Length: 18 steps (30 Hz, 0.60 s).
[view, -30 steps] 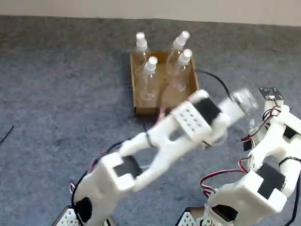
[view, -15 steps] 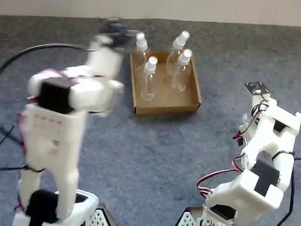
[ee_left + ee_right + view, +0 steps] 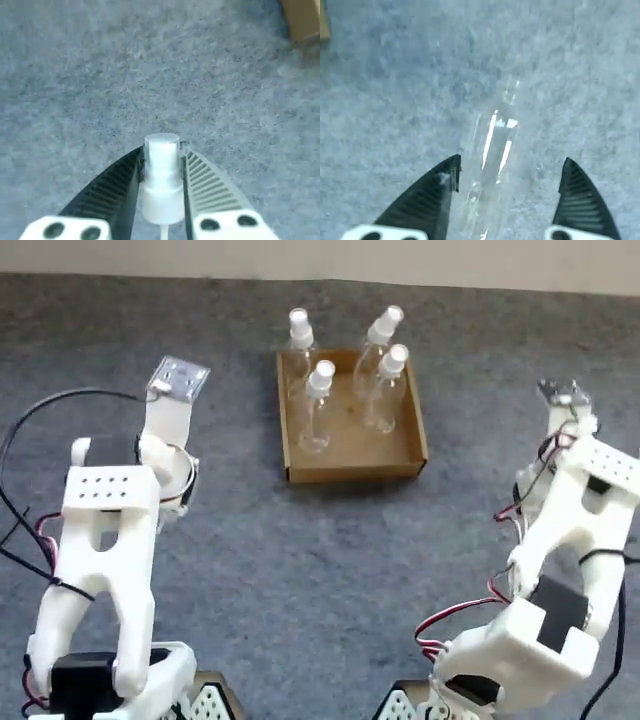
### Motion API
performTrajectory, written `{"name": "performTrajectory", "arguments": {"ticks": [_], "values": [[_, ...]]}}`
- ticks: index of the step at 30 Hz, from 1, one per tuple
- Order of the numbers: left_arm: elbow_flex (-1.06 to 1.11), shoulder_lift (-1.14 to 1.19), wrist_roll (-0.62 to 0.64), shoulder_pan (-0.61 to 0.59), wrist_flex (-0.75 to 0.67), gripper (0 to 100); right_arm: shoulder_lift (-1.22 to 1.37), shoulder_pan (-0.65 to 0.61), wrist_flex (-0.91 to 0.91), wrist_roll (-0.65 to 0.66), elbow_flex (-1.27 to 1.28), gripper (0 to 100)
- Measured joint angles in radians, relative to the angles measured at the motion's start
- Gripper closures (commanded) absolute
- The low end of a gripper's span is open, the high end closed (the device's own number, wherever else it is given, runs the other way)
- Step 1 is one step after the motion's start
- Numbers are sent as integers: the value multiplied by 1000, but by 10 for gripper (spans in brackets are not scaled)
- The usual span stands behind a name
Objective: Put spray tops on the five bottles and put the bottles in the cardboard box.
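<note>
While the left pincer (image 3: 162, 151) clamps a white spray top (image 3: 162, 187), the right pincer (image 3: 511, 161) gapes wide.

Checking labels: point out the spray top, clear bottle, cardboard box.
spray top (image 3: 162, 175), left wrist view, white body
clear bottle (image 3: 492, 150), right wrist view, mid body
cardboard box (image 3: 352, 472), high view, front wall
</note>
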Motion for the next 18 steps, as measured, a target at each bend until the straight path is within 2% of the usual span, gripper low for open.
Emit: {"name": "performTrajectory", "arguments": {"ticks": [10, 16, 18], "values": [[143, 0, 58, -12, -143, 972, 342, -18, 160, -40, -311, 757], [146, 0, 58, -12, -150, 972, 480, -18, 216, -43, -446, 765], [146, 0, 58, -12, -150, 972, 508, -18, 218, -44, -463, 810]]}}
